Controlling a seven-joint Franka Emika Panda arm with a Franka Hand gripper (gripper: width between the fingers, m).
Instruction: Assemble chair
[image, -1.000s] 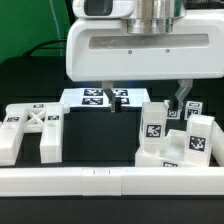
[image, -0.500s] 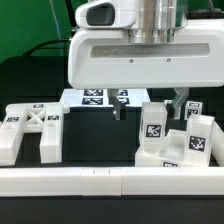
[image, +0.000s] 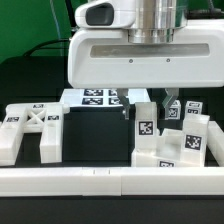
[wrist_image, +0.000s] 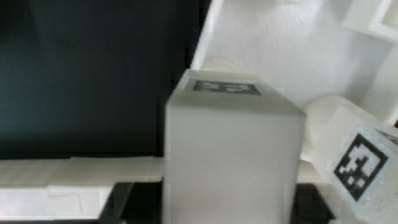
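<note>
On the exterior view's left of the desk (image: 95, 138), near the front edge, the X-braced panel (image: 30, 125) lies flat, well apart from where I am working. The marker board (image: 95, 97) sits at the back edge, behind the middle.

Right of the middle, the arm (image: 140, 50) hangs straight down with its wrist vertical. The jaws are closed hard on an upright leg block (image: 147, 125), one finger on either side near its top. In the wrist view that leg block (wrist_image: 231, 140) fills the middle, its plain top end facing the camera. I cannot tell whether its foot is clear of the low parts beneath it.

Further right, more tagged blocks (image: 195, 135) stand just beside it.

I judge the leg block light, rigid and not fragile. Its flat, matte sides should grip well. Held this high, a tall block could swing, and the neighbouring blocks leave little room.
</note>
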